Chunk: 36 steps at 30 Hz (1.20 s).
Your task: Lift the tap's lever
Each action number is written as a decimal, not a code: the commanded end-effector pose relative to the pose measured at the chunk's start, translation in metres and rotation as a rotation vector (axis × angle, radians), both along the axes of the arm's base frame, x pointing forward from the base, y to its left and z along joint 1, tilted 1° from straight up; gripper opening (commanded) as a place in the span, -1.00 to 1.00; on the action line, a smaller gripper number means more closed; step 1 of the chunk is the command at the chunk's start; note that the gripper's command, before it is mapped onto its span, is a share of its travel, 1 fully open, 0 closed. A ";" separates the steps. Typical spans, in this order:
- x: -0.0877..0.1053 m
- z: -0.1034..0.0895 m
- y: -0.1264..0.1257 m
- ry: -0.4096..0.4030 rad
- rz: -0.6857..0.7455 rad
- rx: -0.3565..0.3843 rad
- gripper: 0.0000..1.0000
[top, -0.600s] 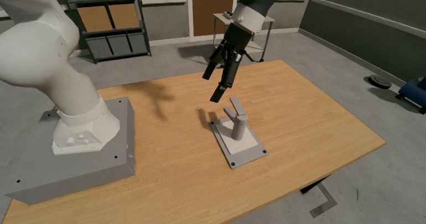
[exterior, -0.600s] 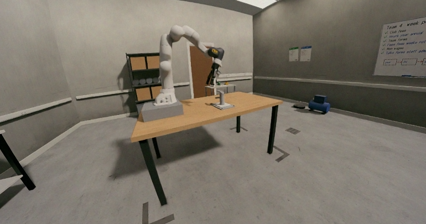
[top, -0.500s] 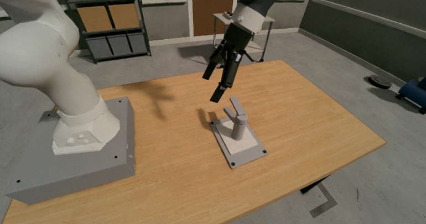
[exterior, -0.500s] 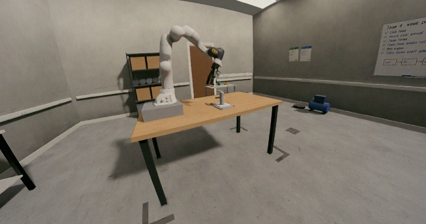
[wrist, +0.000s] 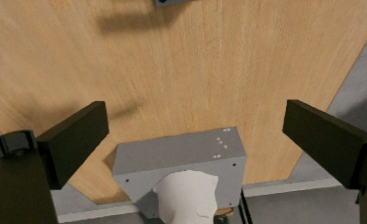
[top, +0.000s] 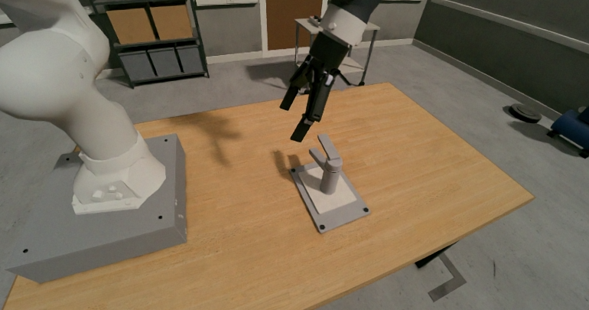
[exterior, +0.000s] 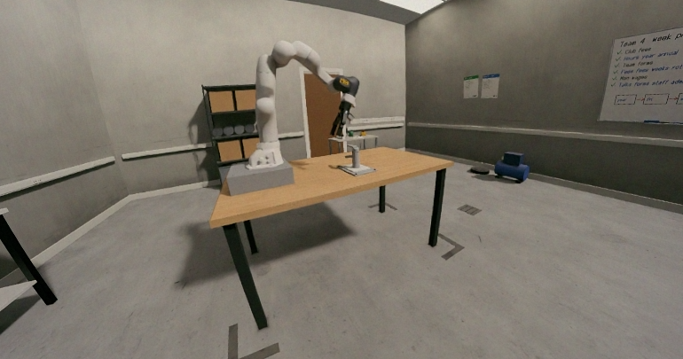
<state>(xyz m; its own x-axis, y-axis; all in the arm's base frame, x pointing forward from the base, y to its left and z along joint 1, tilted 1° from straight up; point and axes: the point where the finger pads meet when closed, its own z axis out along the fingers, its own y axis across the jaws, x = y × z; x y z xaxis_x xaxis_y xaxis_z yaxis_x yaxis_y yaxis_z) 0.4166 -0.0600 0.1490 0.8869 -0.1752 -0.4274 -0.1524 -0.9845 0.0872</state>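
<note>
A grey tap (top: 330,175) (exterior: 355,158) stands upright on a grey base plate (top: 344,217) (exterior: 364,170) on the wooden table (top: 247,225) (exterior: 310,184). Its flat lever (top: 328,145) slants upward from the top of the tap's body. A short spout (top: 317,155) points toward the arm's side. My gripper (top: 293,118) (exterior: 338,129) (wrist: 195,116) is open and empty. It hangs tilted just above and behind the lever, apart from it. In the wrist view only a corner of the base plate (wrist: 171,2) shows at the top edge; the tap itself is out of view there.
The arm's grey mounting block (top: 123,229) (exterior: 258,177) (wrist: 184,160) sits on the table's left end. Beyond the table stand a shelf unit (top: 152,31) (exterior: 229,122), a small side table (exterior: 351,139) and a door.
</note>
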 end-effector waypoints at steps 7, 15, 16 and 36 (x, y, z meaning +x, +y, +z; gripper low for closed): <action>0.016 -0.002 -0.001 -0.070 -0.200 -0.086 1.00; 0.024 -0.003 -0.001 -0.106 -0.307 -0.125 1.00; 0.024 -0.003 -0.001 -0.106 -0.307 -0.125 1.00; 0.048 -0.002 -0.003 -0.204 -0.628 -0.221 1.00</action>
